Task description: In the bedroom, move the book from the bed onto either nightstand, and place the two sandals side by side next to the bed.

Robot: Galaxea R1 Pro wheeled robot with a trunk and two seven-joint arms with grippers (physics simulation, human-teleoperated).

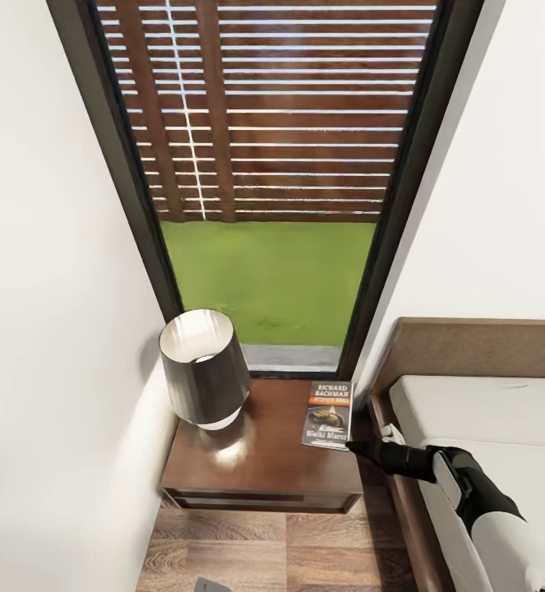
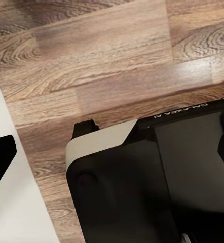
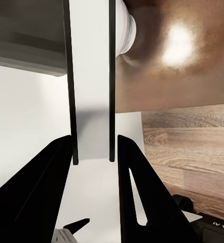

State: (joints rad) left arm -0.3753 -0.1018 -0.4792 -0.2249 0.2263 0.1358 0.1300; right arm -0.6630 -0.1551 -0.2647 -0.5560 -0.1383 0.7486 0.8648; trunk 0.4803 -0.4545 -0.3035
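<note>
The book (image 1: 330, 415) lies flat, cover up, over the right side of the dark-brown nightstand (image 1: 256, 469), beside the bed (image 1: 478, 411). My right gripper (image 1: 353, 446) reaches in from the bed side and meets the book's near edge. In the right wrist view the book (image 3: 91, 101) is seen edge-on, white pages between dark covers, with my right gripper (image 3: 93, 142) shut on its end, one finger on each cover. The nightstand top (image 3: 193, 76) shows just beyond. A black fingertip (image 2: 0, 162) of my left gripper hangs over a white surface beside the wood floor. The sandals are out of view.
A lamp (image 1: 204, 370) with a dark shade stands on the nightstand's left half, close to the white wall. Behind is a tall dark-framed window (image 1: 272, 205). The bed's headboard (image 1: 469, 345) rises at the right. My own base (image 2: 157, 182) sits on the plank floor (image 2: 91, 66).
</note>
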